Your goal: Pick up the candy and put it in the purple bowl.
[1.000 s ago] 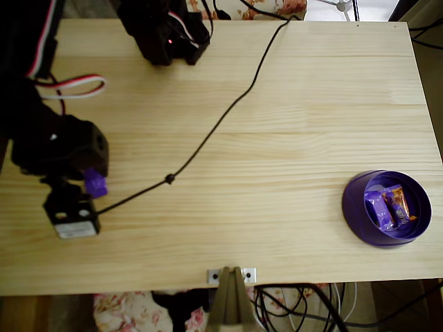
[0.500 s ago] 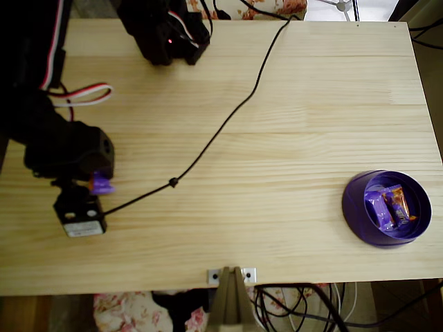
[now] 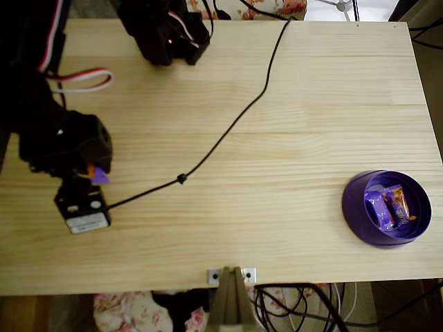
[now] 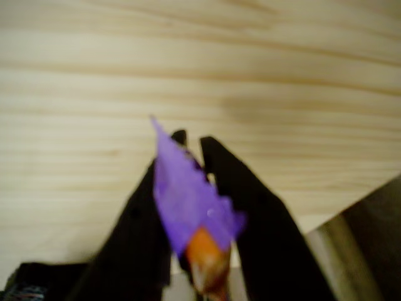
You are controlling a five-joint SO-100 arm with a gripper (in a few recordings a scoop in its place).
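My gripper [image 4: 191, 143] is shut on a candy [image 4: 188, 200], a purple wrapper with an orange end pinched between the two black fingers and held above the wood. From overhead the same candy [image 3: 99, 174] peeks out beside the black gripper [image 3: 90, 173] at the table's left side. The purple bowl [image 3: 354, 204] sits far off at the right, near the front edge, and two more wrapped candies [image 3: 389, 206] lie inside it.
A black cable [image 3: 228, 117] runs diagonally from the top centre of the wooden table [image 3: 291, 138] down to the wrist camera block [image 3: 83, 211]. The arm's black base [image 3: 163, 31] stands at the top left. A metal bracket [image 3: 232, 275] sits at the front edge.
The gripper with the candy has shifted slightly up and right on the left side, staying low over the table. The cable has slid to the right. The bowl has not moved.
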